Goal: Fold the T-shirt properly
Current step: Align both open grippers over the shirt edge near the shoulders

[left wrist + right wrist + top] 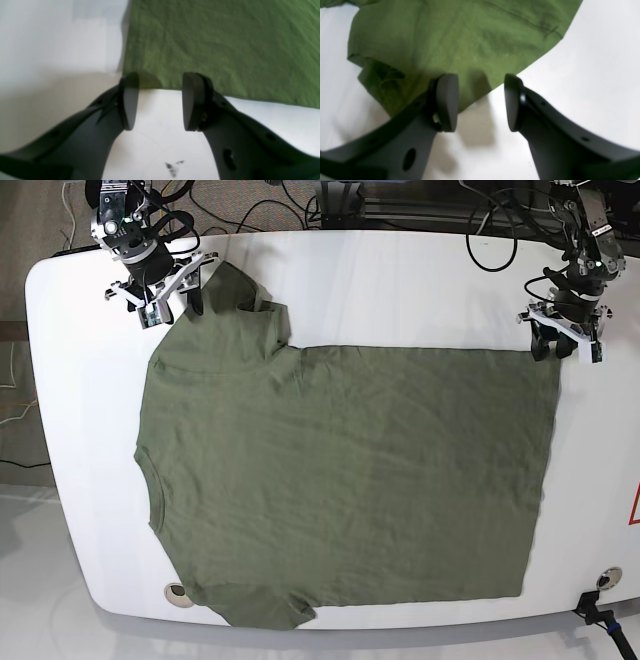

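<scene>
The olive-green T-shirt [350, 470] lies spread flat on the white table [400, 290], neck to the left and hem to the right in the base view. My left gripper [561, 348] is open at the far hem corner. In the left wrist view its open jaws [160, 100] straddle the shirt's edge [212, 45] just beside the corner, with nothing between them. My right gripper [178, 306] is open at the far sleeve. In the right wrist view the gripper [481, 102] is open over the rumpled sleeve's edge [450, 37], and one finger overlaps the cloth.
Cables [500, 230] run along the table's back edge. Round fittings sit at the front left [176, 591] and front right [606, 578]. A dark smudge [173, 168] marks the table under my left gripper. The table's edges lie close beyond both grippers.
</scene>
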Motion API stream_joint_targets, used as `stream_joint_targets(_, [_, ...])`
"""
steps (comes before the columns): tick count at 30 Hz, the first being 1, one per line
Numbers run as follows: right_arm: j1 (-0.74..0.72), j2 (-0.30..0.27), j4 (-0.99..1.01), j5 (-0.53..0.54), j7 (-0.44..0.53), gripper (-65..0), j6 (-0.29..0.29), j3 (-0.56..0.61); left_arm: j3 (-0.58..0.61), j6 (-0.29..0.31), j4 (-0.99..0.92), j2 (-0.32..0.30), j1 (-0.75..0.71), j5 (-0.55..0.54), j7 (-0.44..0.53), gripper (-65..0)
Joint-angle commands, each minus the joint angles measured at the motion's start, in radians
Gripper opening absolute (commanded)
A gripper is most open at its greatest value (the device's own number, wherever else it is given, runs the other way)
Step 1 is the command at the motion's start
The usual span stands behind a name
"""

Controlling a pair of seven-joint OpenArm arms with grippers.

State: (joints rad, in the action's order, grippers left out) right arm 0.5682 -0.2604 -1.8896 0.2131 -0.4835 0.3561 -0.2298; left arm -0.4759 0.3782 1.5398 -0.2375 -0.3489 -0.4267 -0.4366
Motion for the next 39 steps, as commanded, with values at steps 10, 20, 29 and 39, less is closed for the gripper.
stream_joint_targets(10, [-0.006,-0.002,-0.006,0.003,0.011,-35.5,0.004,-0.003,-0.002,0.009,-0.009,-0.031,0.002,-0.014,0.039,-40.3])
stream_joint_targets(20, [-0.008,0.005,0.001,0.002,0.005,-35.6,0.006,-0.004,-0.009,0.028,-0.118,-0.04,0.042,-0.016,0.067,-40.6])
stream_joint_targets(29, [-0.008,0.006,0.002,0.001,0.007,-35.4,0.005,-0.003,-0.008,0.054,-0.229,-0.034,0.13,-0.018,0.053,-40.4])
stream_joint_targets(39, [-0.011,0.006,0.007,0.016,-0.008,-36.0,-0.001,-0.002,0.008,0.07,-0.303,-0.019,0.173,-0.028,-0.028,-42.8])
